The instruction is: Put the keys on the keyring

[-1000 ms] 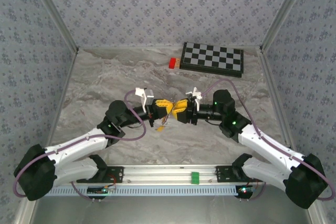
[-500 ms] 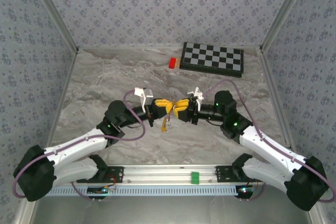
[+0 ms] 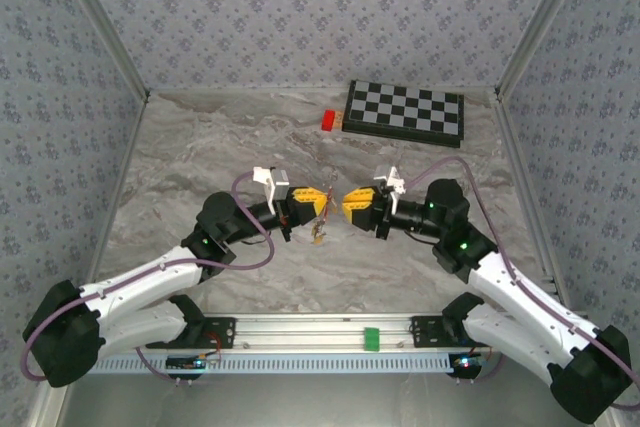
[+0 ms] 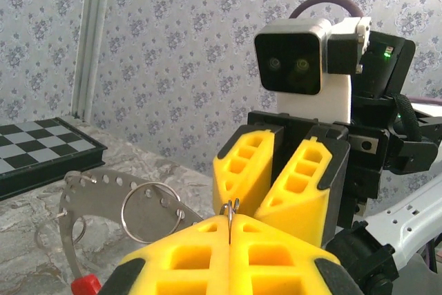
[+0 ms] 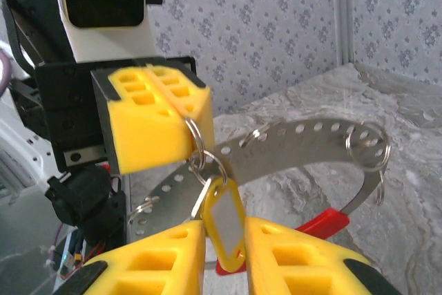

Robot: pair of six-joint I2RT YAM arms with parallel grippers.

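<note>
the hands, pressed tip to tip a second ago, now stand apart at the centre of the top view: the right hand (image 3: 347, 206) has drawn back toward the right, its fingers a slim gap apart and gripping nothing. the left hand (image 3: 321, 203) is clamped shut on a small split ring (image 5: 195, 144), from which a yellow-rimmed key (image 5: 224, 226) tag hangs just ahead of the right fingertips. the keyring (image 5: 304, 141), a grey perforated loop with a red end, curves behind the tag toward the frame's right, over the marble worktop (image 3: 200, 147)
</note>
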